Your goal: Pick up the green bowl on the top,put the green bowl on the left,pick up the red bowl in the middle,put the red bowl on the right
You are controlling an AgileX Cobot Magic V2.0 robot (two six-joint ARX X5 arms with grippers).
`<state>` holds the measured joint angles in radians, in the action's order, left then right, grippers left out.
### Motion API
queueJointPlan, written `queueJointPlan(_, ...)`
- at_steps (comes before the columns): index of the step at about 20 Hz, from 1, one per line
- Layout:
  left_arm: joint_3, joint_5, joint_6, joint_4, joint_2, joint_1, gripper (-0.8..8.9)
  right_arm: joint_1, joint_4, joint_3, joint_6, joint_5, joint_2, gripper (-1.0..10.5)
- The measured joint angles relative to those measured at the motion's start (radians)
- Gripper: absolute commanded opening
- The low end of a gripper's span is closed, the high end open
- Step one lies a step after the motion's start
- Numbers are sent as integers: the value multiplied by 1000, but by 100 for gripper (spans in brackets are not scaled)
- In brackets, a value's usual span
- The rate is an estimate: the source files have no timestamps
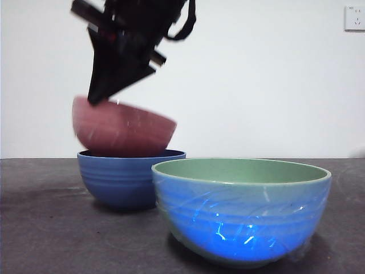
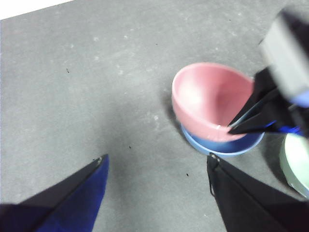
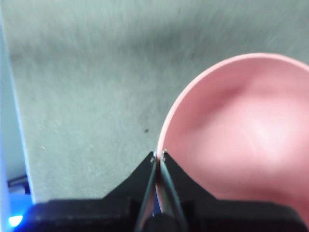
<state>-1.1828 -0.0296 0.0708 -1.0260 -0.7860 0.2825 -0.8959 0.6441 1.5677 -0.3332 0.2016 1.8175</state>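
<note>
In the front view, the red bowl is seen tilted, its lower part being lifted out of the blue bowl and its raised side held by the right gripper, which comes down from above as a big dark shape. The red bowl is blurred. The green bowl is set upright on the dark grey table, nearer the front edge than the blue bowl and just beside it, overlapping it in this view; whether they touch cannot be told. A white wall socket is seen on the wall behind.

In the left wrist view, the left gripper is shown above bare table, its jaws spread wide with nothing between them, well apart from the bowls. The red bowl is seen held tilted just over the blue bowl, and the right gripper is clamped on its rim. A part of the green bowl is caught at the picture's edge, just beside the blue one.

In the right wrist view, the right gripper is shown with its jaws pressed nearly together, pinching the thin rim of the red bowl between them. The table beneath is blurred.
</note>
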Motion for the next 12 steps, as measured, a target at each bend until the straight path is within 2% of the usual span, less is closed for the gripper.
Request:
queueJointPlan(3,0,0,0,10,0,0,342,5,54,1,10,-10,-106,-9)
queueJointPlan(4,0,0,0,17,0,0,342,10,92,3,15,-42,-150,-9)
queueJointPlan(8,0,0,0,56,0,0,342,79,323,9,60,-277,-298,-12)
queueJointPlan(10,0,0,0,61,0,0,342,156,431,-3,119,-329,-325,-12)
queueJointPlan(12,0,-1,0,61,0,0,342,221,432,-75,171,-344,-335,-12)
